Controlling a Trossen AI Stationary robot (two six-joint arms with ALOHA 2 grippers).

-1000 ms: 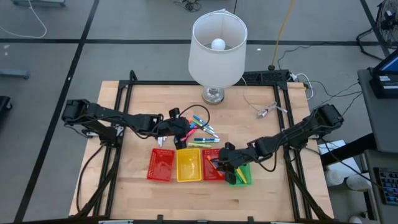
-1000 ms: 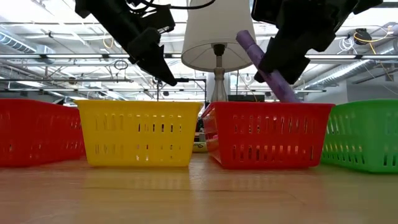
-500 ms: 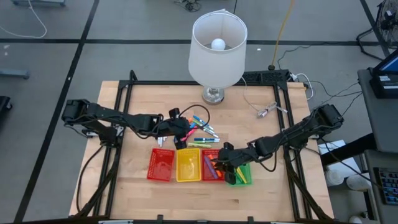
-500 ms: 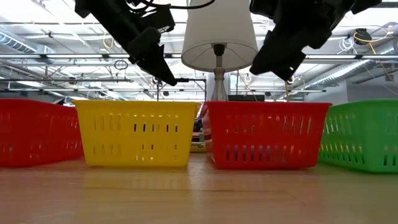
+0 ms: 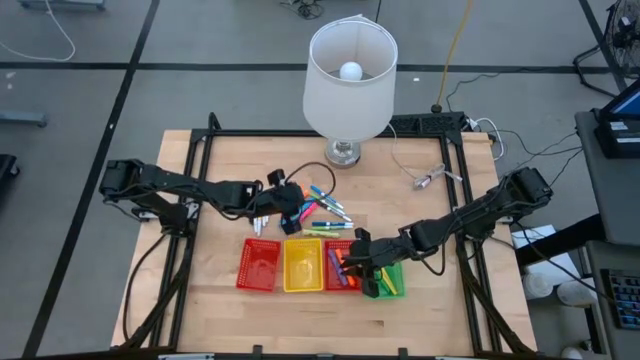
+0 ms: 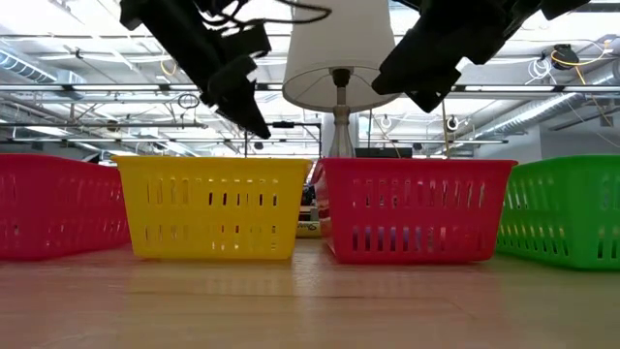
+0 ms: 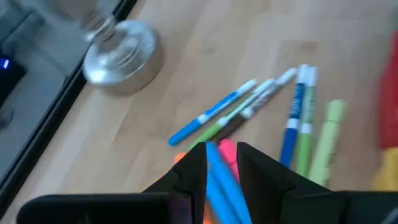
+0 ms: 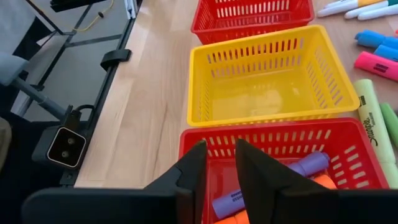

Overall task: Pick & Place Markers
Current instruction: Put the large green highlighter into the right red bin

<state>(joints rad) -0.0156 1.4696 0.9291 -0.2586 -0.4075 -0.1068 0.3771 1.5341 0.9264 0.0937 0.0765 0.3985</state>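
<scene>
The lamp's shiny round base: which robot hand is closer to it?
The left. The left gripper hovers over the loose markers just in front of the lamp base. The right gripper is farther away, above the right-hand red tray.
</scene>
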